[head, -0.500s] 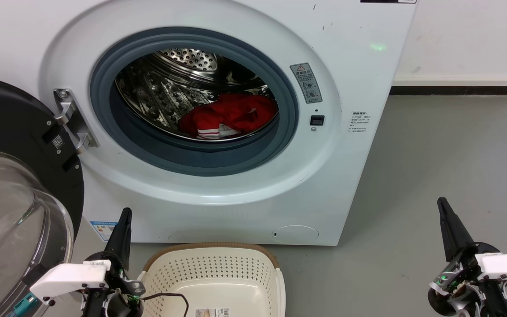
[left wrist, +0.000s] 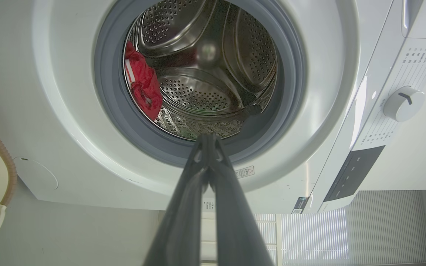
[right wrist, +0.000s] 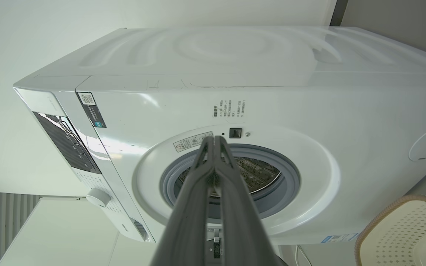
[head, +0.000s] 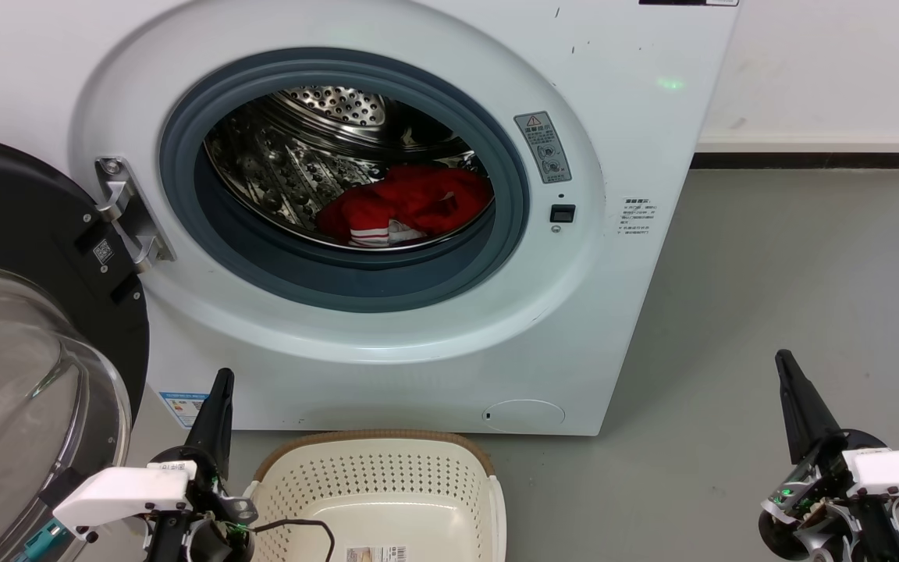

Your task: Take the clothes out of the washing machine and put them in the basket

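Currently the clothes (head: pixel 406 204) are heaped low-right in the drum (head: pixel 286 164) of the washing machine (head: pixel 621 140), door (head: pixel 20 226) open at left. The basket (head: pixel 375 472) is set on the floor (head: pixel 769 273) just in front. L end effector (head: pixel 222 382) and R end effector (head: pixel 785 365) are held closed, empty.

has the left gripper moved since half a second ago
No. The left gripper is in the same place in the head view. Its tip lies up-left of the basket rim, before the washing machine lower front, exactly as before.
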{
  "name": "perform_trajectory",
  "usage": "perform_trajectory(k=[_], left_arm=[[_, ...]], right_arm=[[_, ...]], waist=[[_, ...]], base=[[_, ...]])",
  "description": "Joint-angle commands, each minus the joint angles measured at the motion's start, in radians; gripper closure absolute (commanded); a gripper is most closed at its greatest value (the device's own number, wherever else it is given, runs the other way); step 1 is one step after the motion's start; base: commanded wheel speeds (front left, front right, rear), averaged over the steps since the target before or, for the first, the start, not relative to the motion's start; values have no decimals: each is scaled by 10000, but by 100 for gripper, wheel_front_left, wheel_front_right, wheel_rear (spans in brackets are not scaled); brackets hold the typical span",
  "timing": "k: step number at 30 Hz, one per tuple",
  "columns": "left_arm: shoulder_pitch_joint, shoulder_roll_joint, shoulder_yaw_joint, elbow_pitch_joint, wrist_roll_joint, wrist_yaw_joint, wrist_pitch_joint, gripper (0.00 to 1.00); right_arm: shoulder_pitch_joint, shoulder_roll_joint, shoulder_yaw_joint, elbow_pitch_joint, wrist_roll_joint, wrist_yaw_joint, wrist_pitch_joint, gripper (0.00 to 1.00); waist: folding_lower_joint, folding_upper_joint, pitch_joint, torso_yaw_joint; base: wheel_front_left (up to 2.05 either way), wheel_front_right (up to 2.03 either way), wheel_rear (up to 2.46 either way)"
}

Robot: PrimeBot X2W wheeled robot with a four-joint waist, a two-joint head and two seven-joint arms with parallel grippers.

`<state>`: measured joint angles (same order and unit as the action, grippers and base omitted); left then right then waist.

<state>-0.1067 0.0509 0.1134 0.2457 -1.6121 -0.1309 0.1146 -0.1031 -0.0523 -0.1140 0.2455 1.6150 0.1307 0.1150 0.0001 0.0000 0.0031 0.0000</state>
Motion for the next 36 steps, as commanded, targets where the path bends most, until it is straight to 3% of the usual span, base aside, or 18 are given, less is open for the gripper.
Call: perform_trajectory(k=[1, 19, 20, 27, 36], left_arm=[[-59, -14, 22, 0, -19, -21, 19, 100], [-59, -14, 22, 0, -19, -21, 19, 100], [13, -2, -8, 32, 2, 2, -3, 0], [287, -29, -94, 67, 196, 4, -225, 0], [368, -25, -156, -395, 1766, 160, -667, 0]], right_arm=[[-127, 30, 5, 8, -44, 0, 4, 100], [-128, 30, 6, 8, -44, 0, 3, 100], [16, -2, 0, 23, 1, 2, -1, 0], [304, 6, 15, 153, -165, -2, -220, 0], [446, 7, -41, -278, -1594, -2, -662, 0]], waist=[[-1, 0, 0, 0], [-1, 0, 0, 0], [-1, 0, 0, 0], [-1, 0, 6, 2], [-1, 0, 35, 7]], base=[[0, 0, 0], [0, 0, 0], [0, 0, 0], [0, 0, 0], [0, 0, 0]])
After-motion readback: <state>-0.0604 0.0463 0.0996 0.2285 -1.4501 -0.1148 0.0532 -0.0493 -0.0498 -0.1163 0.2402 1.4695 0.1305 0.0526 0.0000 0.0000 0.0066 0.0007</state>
